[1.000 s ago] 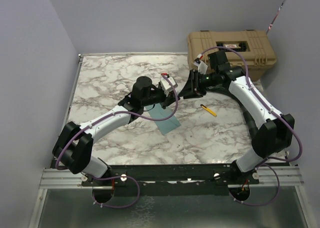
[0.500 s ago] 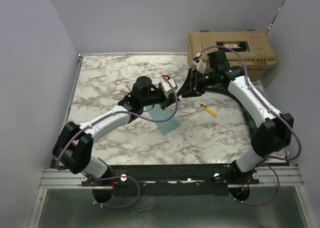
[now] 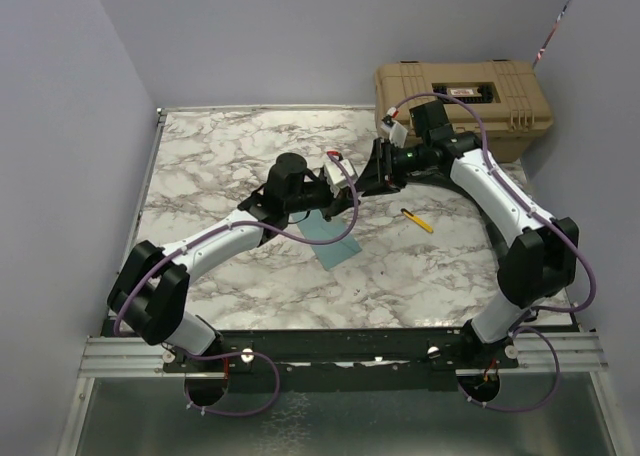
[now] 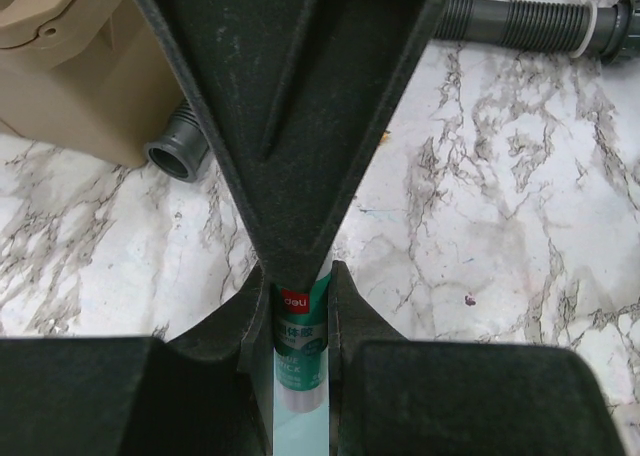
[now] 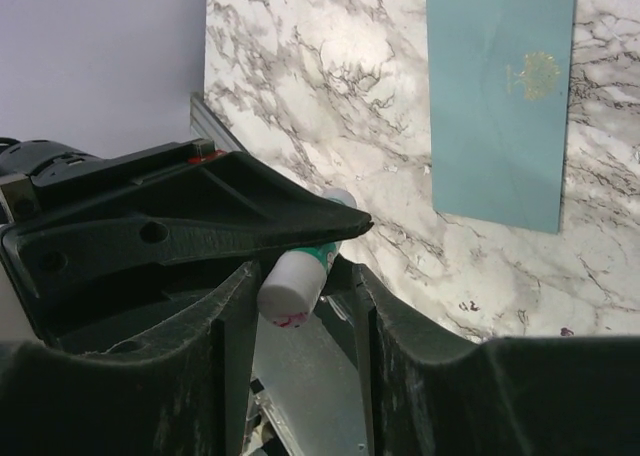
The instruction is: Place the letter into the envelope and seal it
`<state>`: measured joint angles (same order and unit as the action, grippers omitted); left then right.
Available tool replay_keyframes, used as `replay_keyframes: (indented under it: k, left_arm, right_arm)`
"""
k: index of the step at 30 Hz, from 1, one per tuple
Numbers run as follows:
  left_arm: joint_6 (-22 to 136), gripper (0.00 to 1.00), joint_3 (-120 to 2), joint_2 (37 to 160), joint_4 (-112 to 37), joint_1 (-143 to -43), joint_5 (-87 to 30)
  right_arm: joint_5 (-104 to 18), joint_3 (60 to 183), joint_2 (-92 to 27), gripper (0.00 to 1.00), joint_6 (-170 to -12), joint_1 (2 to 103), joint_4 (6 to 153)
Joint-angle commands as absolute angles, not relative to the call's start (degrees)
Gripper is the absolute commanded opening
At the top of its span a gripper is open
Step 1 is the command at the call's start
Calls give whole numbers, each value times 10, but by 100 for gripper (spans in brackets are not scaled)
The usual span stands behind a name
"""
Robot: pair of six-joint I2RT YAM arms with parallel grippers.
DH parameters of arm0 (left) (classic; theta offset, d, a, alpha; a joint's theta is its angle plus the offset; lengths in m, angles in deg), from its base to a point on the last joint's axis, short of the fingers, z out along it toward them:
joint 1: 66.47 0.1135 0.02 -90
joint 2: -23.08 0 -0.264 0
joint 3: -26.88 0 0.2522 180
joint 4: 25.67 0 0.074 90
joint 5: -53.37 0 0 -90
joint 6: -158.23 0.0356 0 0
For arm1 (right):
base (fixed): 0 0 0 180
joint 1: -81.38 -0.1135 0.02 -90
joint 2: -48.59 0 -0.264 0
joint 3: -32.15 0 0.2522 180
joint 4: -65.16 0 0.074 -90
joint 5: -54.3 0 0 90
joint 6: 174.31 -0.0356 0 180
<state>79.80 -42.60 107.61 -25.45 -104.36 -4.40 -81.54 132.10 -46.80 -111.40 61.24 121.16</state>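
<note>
Over the marble table (image 3: pixel 200 156), the left gripper (image 4: pixel 300 296) clamps a glue stick (image 4: pixel 300 341). The right gripper (image 5: pixel 305 306) straddles the stick's white end, jaws half-open, perhaps touching it. The envelope (image 5: pixel 500 96) lies flat below: light, floppy, likely to slide, best pinned at an edge. The letter is not visible.

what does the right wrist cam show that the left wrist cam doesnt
Only the right wrist view shows the envelope as a full teal face with a gold emblem, lying flat on the marble table, plus the lilac wall. Only the left wrist view shows the tan case, a grey ribbed hose and the printed label on the glue stick. Of teal it shows just a sliver below the stick. Both show the glue stick and the marble table.
</note>
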Motion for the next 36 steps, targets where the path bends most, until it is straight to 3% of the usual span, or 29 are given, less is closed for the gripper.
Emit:
replay_keyframes:
  k: [1,4,6,11,14,19,26,32,36]
  left_arm:
    - [789,2,-446,1082,-248,-1045,-69]
    - [781,3,-444,1082,-245,-1045,-76]
    - [778,11,-443,1081,-244,-1045,-73]
    - [771,38,-427,1070,-236,-1044,-72]
    - [762,45,-415,1069,-236,-1041,-72]
    - [753,41,-421,1082,-266,-1035,-47]
    - [762,10,-422,1092,-251,-1035,-32]
    - [774,7,-442,1119,-241,-1035,-13]
    - [786,17,-452,1133,-242,-1034,-8]
  right_arm:
    - [-836,1345,-481,40,-1067,616,1249]
    - [-846,1340,-480,22,-1070,616,1242]
    - [-843,1341,-481,12,-1074,615,1239]
    - [-821,1350,-476,1,-1082,616,1236]
    - [-816,1348,-467,0,-1094,621,1230]
    - [-825,1338,-462,0,-1103,629,1222]
    - [-862,1327,-471,0,-1099,630,1220]
    - [-881,1318,-474,0,-1103,630,1219]
    - [-878,1317,-473,0,-1104,630,1222]
